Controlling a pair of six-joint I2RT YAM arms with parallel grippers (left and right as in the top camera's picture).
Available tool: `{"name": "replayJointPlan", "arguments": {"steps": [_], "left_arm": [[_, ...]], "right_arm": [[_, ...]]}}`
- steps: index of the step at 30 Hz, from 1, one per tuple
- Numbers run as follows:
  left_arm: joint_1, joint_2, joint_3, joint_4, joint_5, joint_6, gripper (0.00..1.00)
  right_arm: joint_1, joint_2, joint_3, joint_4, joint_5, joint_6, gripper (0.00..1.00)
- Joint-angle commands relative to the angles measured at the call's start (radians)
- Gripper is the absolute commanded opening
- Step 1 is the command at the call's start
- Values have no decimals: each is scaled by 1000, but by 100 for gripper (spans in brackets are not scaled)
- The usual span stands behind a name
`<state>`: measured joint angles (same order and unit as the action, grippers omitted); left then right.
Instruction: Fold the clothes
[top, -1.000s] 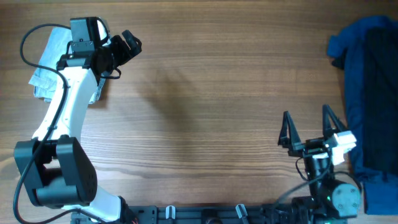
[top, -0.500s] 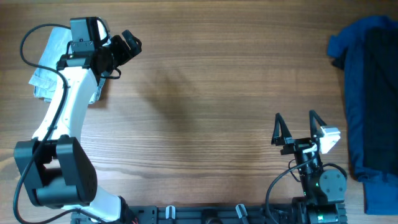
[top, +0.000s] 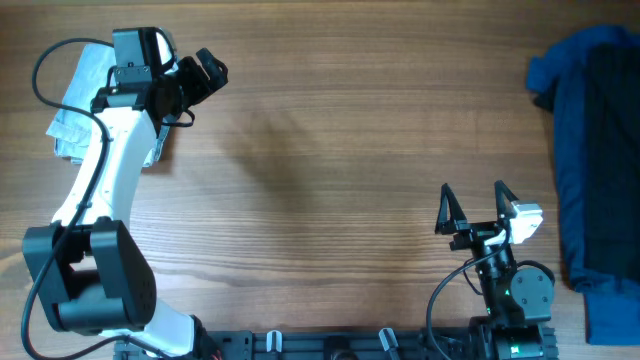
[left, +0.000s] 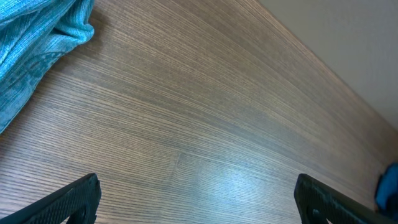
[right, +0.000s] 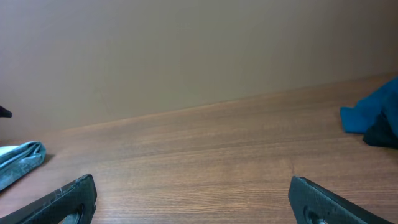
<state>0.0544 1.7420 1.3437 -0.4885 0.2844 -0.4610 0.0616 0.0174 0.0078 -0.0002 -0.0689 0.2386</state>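
Shorts (top: 85, 75) lie at the far left edge of the table (top: 330, 150), a compact pale denim bundle partly hidden under the left arm. The left gripper (top: 213, 66) hangs just to their right at about the same depth, its jaws spread as wide as they go and holding nothing. Its mouth points right and a little far, away from the denim. In the left wrist view we see only bare wood between the fingers, with the cloth off at the upper left corner.

The right gripper (top: 472, 192) sits near the front edge on the right side, jaws likewise wide apart and empty, pointing toward the far edge. From there the shorts are well apart, across most of the table, and its wrist view catches just a rolled end of them low at the left. On its right lies a dark pile (top: 590, 150), navy and black, which is not our job.

We judge the left arm much the nearer, so any coming move on the shorts turns on it. They lie to the left of and behind its open fingers, and the wrist has to swing round or pull leftward before it can close on cloth. The bundle's long axis, as far as we can see it, runs near to far, leaning right at the far end. The arm hides its middle, so we cannot tell how neatly the layers sit, nor whether the fold is done.
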Motion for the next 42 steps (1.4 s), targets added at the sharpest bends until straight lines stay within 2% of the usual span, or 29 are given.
{"name": "replayJointPlan", "arguments": {"steps": [1, 26, 32, 34, 42], "left_arm": [[3, 3, 4, 2, -6, 5, 100], [2, -11, 4, -2, -6, 5, 100], [3, -209, 4, -77, -6, 5, 100], [3, -363, 3, -92, -6, 5, 100], [2, -727, 2, -113, -6, 5, 100]], "right_arm": [[-4, -13, -3, 2, 21, 0, 100], [-4, -13, -3, 2, 21, 0, 100], [-4, -13, -3, 2, 21, 0, 100], [-4, -13, -3, 2, 21, 0, 100], [-4, -13, -3, 2, 21, 0, 100]]}}
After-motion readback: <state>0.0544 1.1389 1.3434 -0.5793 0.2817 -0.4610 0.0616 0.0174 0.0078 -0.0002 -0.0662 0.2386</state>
